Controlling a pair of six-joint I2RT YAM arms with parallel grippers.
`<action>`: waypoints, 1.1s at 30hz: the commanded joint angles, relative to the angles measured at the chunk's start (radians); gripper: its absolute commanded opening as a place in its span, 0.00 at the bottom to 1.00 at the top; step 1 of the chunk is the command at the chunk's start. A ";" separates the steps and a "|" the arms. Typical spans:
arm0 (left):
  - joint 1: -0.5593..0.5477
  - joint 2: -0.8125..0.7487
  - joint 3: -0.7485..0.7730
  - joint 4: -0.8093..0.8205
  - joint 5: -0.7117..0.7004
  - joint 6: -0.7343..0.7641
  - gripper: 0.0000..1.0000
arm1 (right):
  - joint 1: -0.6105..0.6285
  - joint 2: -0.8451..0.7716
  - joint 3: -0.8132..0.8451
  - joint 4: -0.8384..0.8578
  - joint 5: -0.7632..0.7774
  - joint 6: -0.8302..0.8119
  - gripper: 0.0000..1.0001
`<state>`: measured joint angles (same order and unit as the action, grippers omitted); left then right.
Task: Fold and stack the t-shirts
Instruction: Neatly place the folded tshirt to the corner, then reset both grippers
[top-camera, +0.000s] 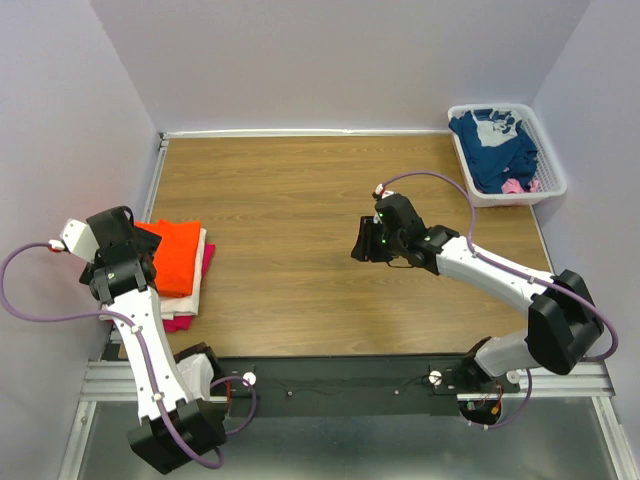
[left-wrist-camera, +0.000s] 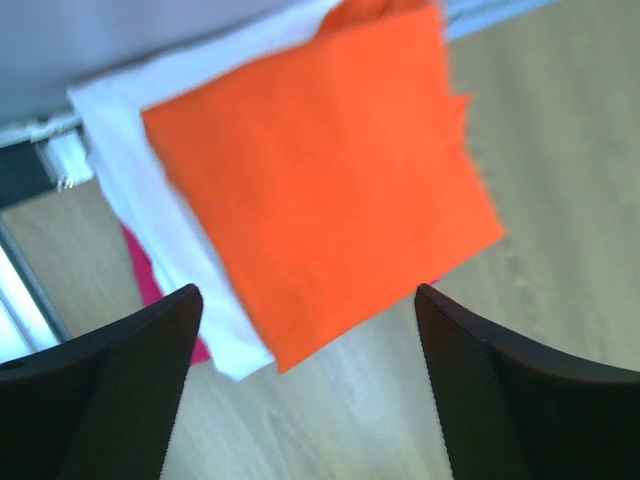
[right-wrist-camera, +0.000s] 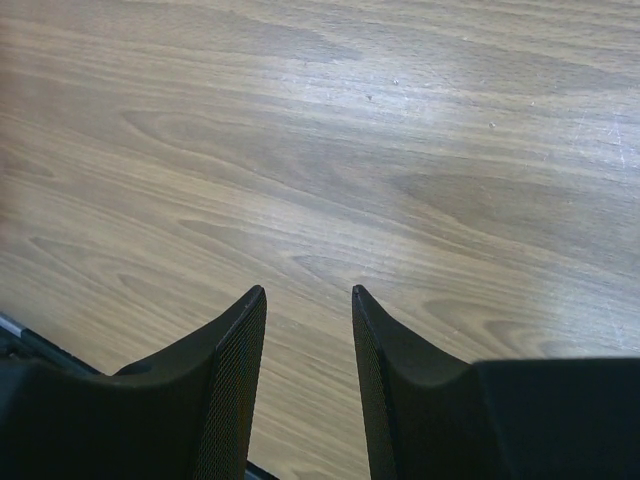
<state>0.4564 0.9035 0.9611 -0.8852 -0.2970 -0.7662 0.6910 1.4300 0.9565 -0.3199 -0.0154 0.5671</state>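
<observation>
Stack at left edge of frame: bright orange folded t-shirt (left-wrist-camera: 330, 190) on top, cream-white folded t-shirt (left-wrist-camera: 130, 170) beneath, magenta-pink folded t-shirt (left-wrist-camera: 145, 270) at the bottom. Left gripper (left-wrist-camera: 310, 300) hovers over it, jaws wide, empty. Right gripper (right-wrist-camera: 308, 295) mid-frame over bare wooden table (top-camera: 300, 200), jaws slightly parted, holding nothing. Navy blue t-shirt with white print (top-camera: 495, 145) lies crumpled in white plastic slotted basket (top-camera: 520, 199), upper right. Likely step: fetch it. Pinch one layer near a shoulder, lift clear of the rim, spread flat centre-table before folding.

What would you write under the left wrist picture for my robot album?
Left jaws, open, hover over the orange t-shirt stacked on a white t-shirt and a pink t-shirt.
</observation>
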 joint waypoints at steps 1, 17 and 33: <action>0.005 -0.054 0.059 0.071 0.016 0.042 0.97 | 0.008 -0.034 -0.024 -0.013 -0.020 -0.012 0.47; -0.361 -0.028 0.050 0.297 0.170 -0.045 0.98 | 0.008 -0.080 -0.045 -0.011 0.066 0.013 0.47; -1.130 0.307 0.036 0.698 0.042 -0.045 0.98 | 0.008 -0.252 -0.073 -0.013 0.356 0.059 0.47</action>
<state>-0.5842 1.1755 1.0031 -0.3347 -0.1959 -0.8433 0.6930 1.2060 0.9012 -0.3237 0.2169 0.6128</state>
